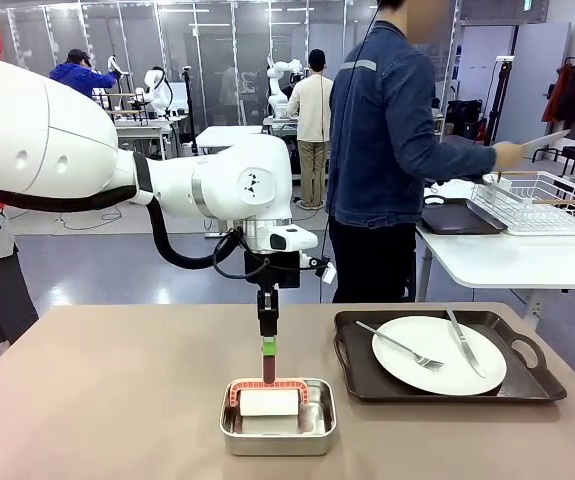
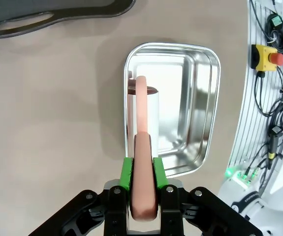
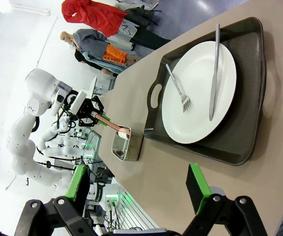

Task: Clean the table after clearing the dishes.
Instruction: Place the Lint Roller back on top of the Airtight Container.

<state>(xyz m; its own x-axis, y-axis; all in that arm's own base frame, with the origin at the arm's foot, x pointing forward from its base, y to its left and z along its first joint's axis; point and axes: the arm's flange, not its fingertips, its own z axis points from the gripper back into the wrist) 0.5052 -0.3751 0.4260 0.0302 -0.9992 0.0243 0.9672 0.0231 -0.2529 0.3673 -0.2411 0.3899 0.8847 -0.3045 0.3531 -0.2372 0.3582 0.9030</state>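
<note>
L jaws clench the slim handle of a light, stiff roller (image 1: 268, 402), its head in the steel pan (image 1: 229, 432). R jaws gape, empty. R of pan on desk (image 1: 97, 400): fragile plate (image 1: 447, 378), loose cutlery (image 1: 399, 346); lift by tray (image 1: 367, 385) handles.

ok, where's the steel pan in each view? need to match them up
Front: steel pan bottom centre, left of the dark tray.
Left wrist: pan right of centre, beyond the fingers gripping the roller handle; tray at top left.
Right wrist: pan small, left of centre, off the tray's lower-left corner.
Shared landmark: the dark tray beside the pan.
</note>
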